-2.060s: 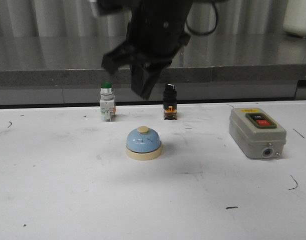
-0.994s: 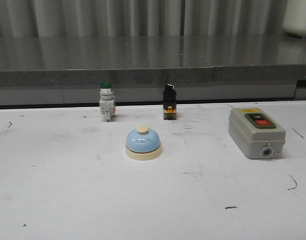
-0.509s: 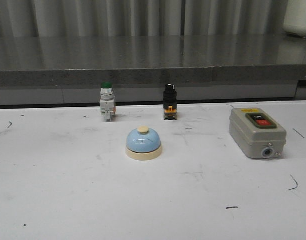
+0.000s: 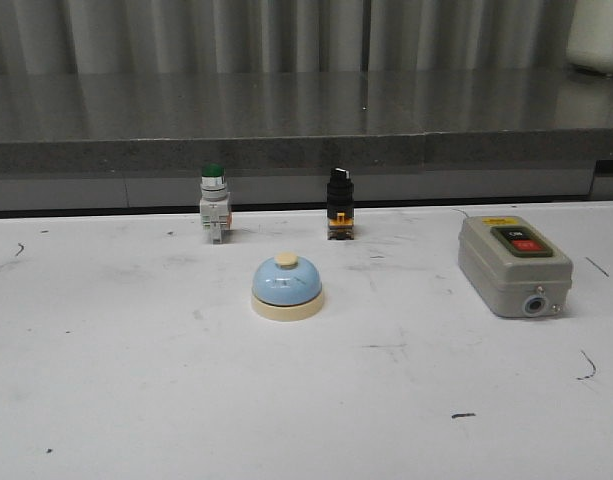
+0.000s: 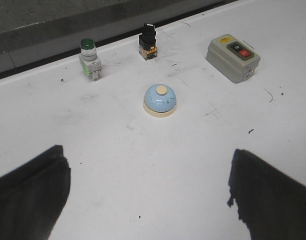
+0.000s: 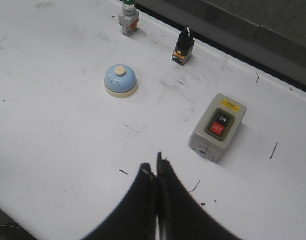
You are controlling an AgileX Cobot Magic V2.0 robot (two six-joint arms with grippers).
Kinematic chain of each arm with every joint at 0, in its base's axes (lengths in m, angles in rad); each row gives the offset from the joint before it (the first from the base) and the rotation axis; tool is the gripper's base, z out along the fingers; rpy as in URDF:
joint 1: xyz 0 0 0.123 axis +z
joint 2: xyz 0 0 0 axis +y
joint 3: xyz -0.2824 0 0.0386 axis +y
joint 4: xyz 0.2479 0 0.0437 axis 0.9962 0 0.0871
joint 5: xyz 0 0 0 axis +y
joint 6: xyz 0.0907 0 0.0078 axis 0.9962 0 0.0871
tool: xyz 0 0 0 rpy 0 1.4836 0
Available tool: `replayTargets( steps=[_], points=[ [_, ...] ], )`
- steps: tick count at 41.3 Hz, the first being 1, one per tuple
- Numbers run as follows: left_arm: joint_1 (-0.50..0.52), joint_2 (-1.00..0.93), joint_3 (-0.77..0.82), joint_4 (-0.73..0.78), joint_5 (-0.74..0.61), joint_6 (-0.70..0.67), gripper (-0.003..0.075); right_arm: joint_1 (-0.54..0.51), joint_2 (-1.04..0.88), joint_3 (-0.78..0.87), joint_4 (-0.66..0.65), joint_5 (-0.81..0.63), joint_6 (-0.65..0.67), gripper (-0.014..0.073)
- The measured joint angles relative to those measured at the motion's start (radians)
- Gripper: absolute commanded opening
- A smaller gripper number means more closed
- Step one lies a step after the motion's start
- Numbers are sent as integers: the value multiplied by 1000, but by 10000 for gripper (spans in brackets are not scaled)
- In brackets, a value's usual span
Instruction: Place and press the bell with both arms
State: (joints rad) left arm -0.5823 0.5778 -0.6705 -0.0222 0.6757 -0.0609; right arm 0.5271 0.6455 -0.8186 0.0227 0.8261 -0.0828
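Note:
The light-blue bell (image 4: 287,287) with a cream base and cream button stands upright on the white table, near its middle. It also shows in the left wrist view (image 5: 159,100) and in the right wrist view (image 6: 121,81). No gripper shows in the front view. My left gripper (image 5: 149,187) is open wide and empty, held high above the table, well back from the bell. My right gripper (image 6: 155,171) is shut and empty, also held high and well away from the bell.
A green-capped push button (image 4: 214,215) and a black selector switch (image 4: 339,205) stand behind the bell at the table's far edge. A grey switch box (image 4: 514,265) with black and red buttons lies to the right. A dark counter runs behind the table.
A dark arm that hung over the bell 2.1 s ago has left the front view. Nothing has moved in the last second.

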Motion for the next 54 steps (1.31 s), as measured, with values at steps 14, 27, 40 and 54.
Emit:
replayTargets(
  steps=[14,27,40,54],
  points=[
    [0,0,0,0,0,0,620,0,0,0,0,0,0,-68],
    [0,0,0,0,4,0,201,0,0,0,0,1,0,-68],
    [0,0,0,0,13,-1,-20,0,0,0,0,1,0,-68],
    [21,-62,57,13,-15,7,-20,0,-2,0,2,2,0,-68]
  ],
)
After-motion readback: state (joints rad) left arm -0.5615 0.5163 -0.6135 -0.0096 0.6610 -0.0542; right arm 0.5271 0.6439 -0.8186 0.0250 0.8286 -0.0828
